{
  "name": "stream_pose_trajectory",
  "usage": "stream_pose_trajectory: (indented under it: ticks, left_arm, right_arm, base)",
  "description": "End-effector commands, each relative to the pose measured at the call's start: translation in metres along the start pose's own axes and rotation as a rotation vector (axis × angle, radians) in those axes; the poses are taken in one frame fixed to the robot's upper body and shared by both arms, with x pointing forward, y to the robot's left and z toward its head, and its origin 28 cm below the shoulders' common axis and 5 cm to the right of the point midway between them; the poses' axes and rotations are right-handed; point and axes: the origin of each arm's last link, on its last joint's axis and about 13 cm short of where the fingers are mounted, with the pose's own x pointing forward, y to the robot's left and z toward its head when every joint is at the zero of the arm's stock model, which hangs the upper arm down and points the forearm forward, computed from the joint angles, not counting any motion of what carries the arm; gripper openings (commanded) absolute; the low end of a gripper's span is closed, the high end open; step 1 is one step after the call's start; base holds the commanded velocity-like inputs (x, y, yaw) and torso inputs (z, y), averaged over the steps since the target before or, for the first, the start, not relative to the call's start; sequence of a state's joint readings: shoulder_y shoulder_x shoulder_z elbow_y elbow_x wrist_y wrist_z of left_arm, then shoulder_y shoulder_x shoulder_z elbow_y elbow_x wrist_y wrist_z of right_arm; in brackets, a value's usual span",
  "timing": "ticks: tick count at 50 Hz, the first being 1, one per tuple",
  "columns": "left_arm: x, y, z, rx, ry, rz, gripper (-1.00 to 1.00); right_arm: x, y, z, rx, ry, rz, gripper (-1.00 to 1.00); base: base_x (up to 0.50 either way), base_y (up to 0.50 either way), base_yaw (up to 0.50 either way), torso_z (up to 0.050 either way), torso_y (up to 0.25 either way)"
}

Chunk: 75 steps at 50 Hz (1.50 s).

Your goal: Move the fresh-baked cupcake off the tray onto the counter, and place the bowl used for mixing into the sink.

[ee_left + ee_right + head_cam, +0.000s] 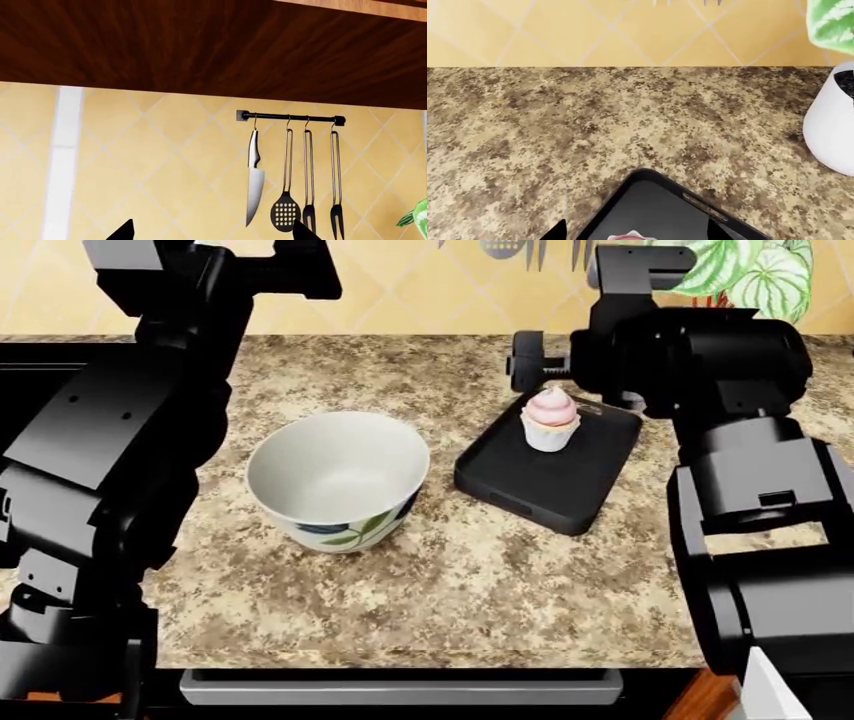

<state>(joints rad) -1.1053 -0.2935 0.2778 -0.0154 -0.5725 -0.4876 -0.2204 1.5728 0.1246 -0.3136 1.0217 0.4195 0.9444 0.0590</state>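
The cupcake (pixel 550 420), pink-frosted in a white liner, stands near the middle of the black tray (pixel 561 475) on the granite counter (pixel 441 590). The white bowl (pixel 340 478) with leaf motifs stands upright to the tray's left, empty. My right gripper (pixel 639 235) is open just beyond the cupcake (pixel 632 236), its fingertips (pixel 557 231) not yet around the frosting. My left gripper (pixel 213 235) is open and empty, raised high and facing the tiled wall. The sink is mostly hidden behind my left arm at the far left.
A white plant pot (pixel 834 125) with green leaves stands on the counter behind and right of the tray (pixel 654 210). A rail with a knife (pixel 254 175) and hanging utensils is on the wall under a wooden cabinet (pixel 200 45).
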Motion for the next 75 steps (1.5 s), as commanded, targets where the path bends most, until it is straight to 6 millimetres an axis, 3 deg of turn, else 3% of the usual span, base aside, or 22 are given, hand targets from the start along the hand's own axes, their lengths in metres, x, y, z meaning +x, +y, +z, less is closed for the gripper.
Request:
stream_pose_trajectory:
  ticks: [1,11,24,47,48,61,75]
  left_arm:
    - [0.0,0.0,0.0,0.001,-0.002,-0.001,1.0]
    - [0.0,0.0,0.001,-0.001,-0.004,-0.003,1.0]
    - [0.003,0.0,-0.007,0.006,0.009,0.003,1.0]
    - [0.004,0.002,-0.01,0.02,0.021,0.009,1.0]
    - [0.004,0.002,-0.01,0.02,0.02,0.01,1.0]
    - [0.002,0.0,-0.004,0.02,0.009,-0.002,1.0]
    - [-0.003,-0.003,0.011,0.016,-0.015,-0.017,1.0]
  right_arm:
    - [0.0,0.001,-0.001,0.015,0.049,0.006,1.0]
    - [-0.007,0.002,-0.001,0.032,0.069,0.039,1.0]
    - [0.009,0.001,-0.011,0.041,0.118,0.036,1.0]
    - [0.015,-0.002,-0.032,0.054,0.208,0.034,1.0]
    - [0.015,-0.002,-0.031,0.057,0.205,0.041,-1.0]
    - [0.013,-0.003,-0.024,0.056,0.179,0.043,-1.0]
    - [0.001,-0.011,0.007,0.085,0.037,0.012,-1.0]
  base:
    - [0.0,0.0,0.0,0.0,0.0]
    - [0.0,0.0,0.0,0.0,0.0]
    - [0.0,0.0,0.0,0.0,0.0]
    - [0.0,0.0,0.0,0.0,0.0]
    - [0.0,0.0,0.0,0.0,0.0]
    - [0.0,0.0,0.0,0.0,0.0]
    - [0.0,0.0,0.0,0.0,0.001]
